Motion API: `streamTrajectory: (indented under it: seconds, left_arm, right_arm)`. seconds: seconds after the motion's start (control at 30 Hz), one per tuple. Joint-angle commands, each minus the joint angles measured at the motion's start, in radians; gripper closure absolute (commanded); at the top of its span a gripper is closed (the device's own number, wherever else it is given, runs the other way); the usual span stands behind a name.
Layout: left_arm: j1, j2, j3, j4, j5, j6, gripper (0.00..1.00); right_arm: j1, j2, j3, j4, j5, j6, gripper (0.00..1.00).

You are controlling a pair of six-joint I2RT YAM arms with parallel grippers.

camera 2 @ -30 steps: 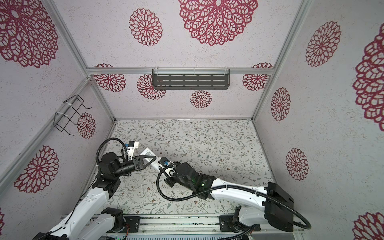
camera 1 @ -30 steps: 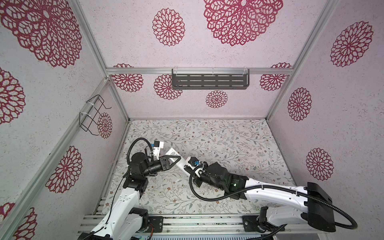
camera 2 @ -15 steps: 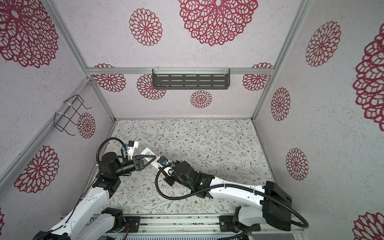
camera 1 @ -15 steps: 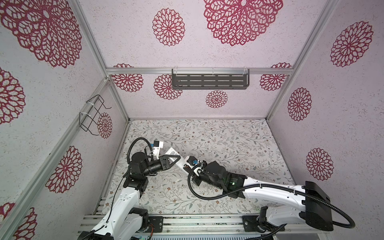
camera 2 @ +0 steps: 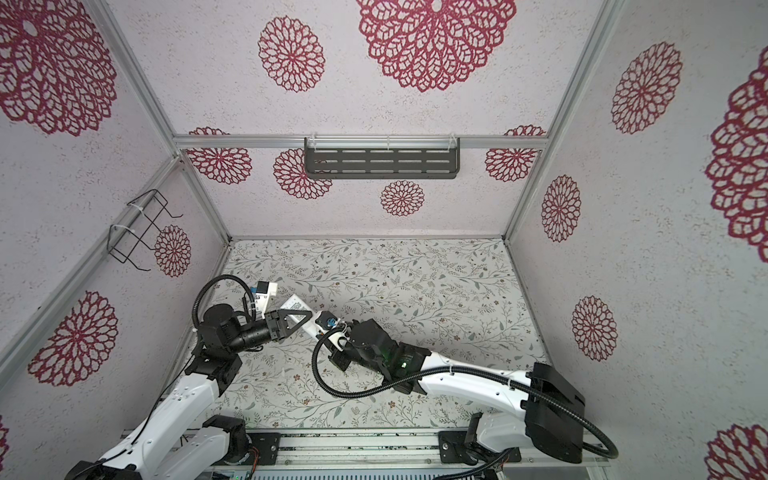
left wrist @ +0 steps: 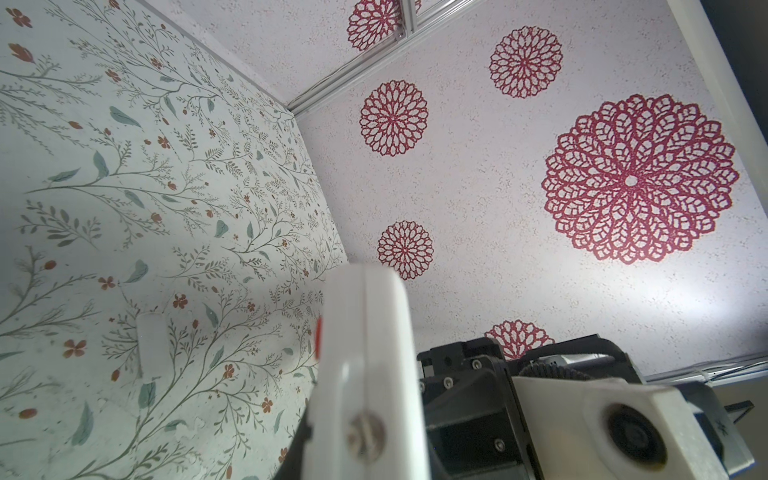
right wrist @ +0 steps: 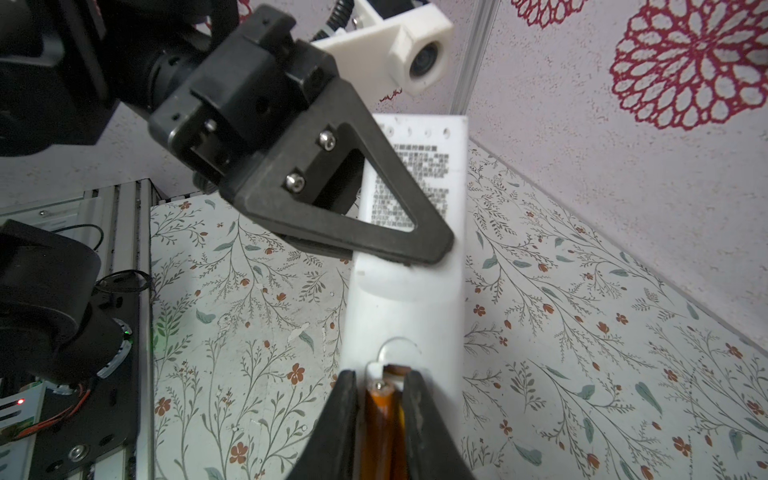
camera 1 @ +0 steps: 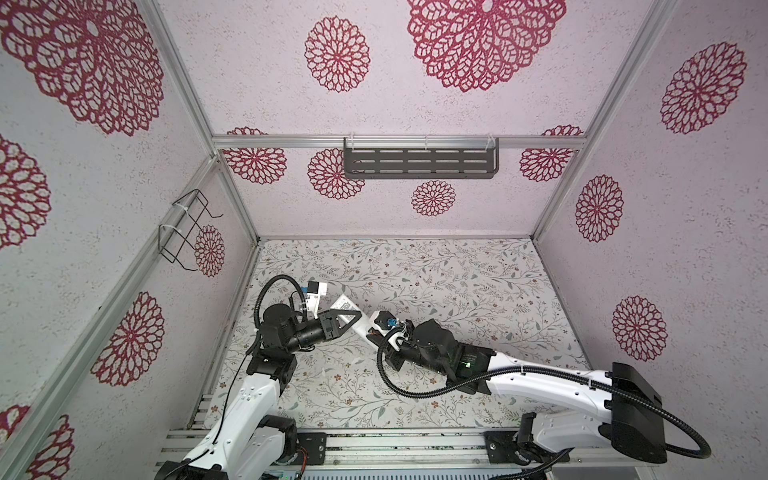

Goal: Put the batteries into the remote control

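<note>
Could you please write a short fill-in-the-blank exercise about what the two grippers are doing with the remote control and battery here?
1. The left gripper holds the remote control with its printed label facing ___.
2. Between the fingers of the right gripper sits a battery coloured ___.
3. In both top views the wire rack hangs on the wall at the ___.

Missing words: up; orange; left.

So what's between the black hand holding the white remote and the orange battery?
Only the bare back of the long slim white plastic remote control, in the right wrist view.
</note>
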Motion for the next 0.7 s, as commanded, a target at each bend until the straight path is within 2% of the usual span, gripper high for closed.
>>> streamTrajectory:
  seconds: [0.0, 0.33, 0.5, 0.67]
  left_arm:
    - [-0.014, -0.017, 0.035, 0.094, 0.086, -0.041, 1.00]
    - [-0.014, -0.027, 0.030, 0.089, 0.085, -0.042, 1.00]
    - [-0.014, -0.025, 0.032, 0.089, 0.083, -0.040, 1.00]
    - [-0.014, -0.023, 0.032, 0.090, 0.083, -0.039, 1.00]
  right_arm:
    - [-0.014, 0.006, -0.007, -0.049, 0.005, -0.016, 0.79]
    - [-0.014, 0.007, -0.005, -0.056, 0.036, -0.015, 0.88]
    - [-0.014, 0.007, -0.002, -0.066, 0.040, -0.008, 0.81]
    - [-0.014, 0.001, -0.002, -0.061, 0.039, -0.014, 0.80]
